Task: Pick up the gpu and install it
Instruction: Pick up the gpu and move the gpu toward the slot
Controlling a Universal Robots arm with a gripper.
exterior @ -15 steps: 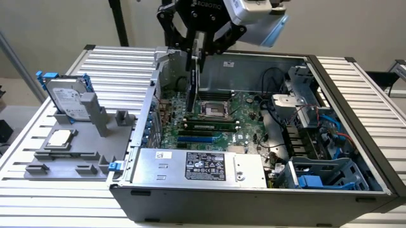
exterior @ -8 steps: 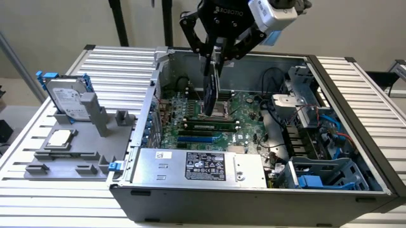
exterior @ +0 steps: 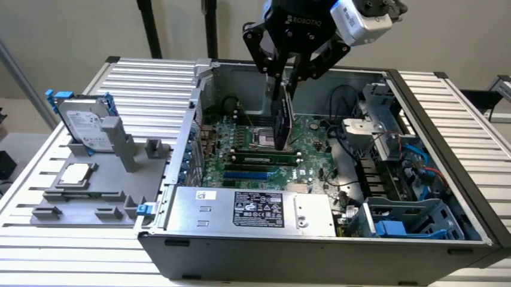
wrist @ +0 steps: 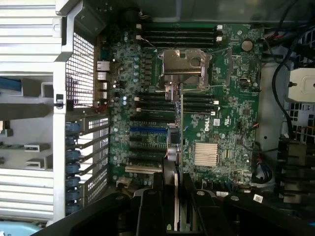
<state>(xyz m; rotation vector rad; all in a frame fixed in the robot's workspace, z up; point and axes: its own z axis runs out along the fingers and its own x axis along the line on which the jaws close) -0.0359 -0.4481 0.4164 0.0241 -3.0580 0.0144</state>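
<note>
**Exterior view.** The pick-up is done. The gripper (exterior: 288, 76) hangs over the open computer case (exterior: 239, 248) with its fingers partly closed on the top edge of the gpu (exterior: 281, 119), so the jaws stand only as far apart as the thin card is thick. The card hangs on edge, upright, and reaches down into the case above the motherboard (exterior: 315, 149). Its lower edge is near the middle of the board, just beside the processor socket and short of the blue slot (exterior: 251, 176), which lies nearer the case's front wall. Whether that edge touches the board cannot be told from here, but nothing suggests it is seated — the install is left to do. On the worktop (exterior: 152, 84) outside the case, a hard drive (exterior: 84, 128) with blue rails and a small silver CPU chip (exterior: 76, 173) sit in a grey fixture (exterior: 80, 206), well apart from the gripper.

**Wrist view.** Looking down past the gripper (wrist: 176, 189), both dark fingers (wrist: 162, 196) press on the gpu (wrist: 178, 157), seen here edge-on as a narrow strip. It runs across the motherboard (wrist: 221, 113) towards the metal socket frame. The blue slot (wrist: 147, 129) appears to lie crosswise to the card rather than under its edge, so I judge the card not yet lined up with a slot.
</note>
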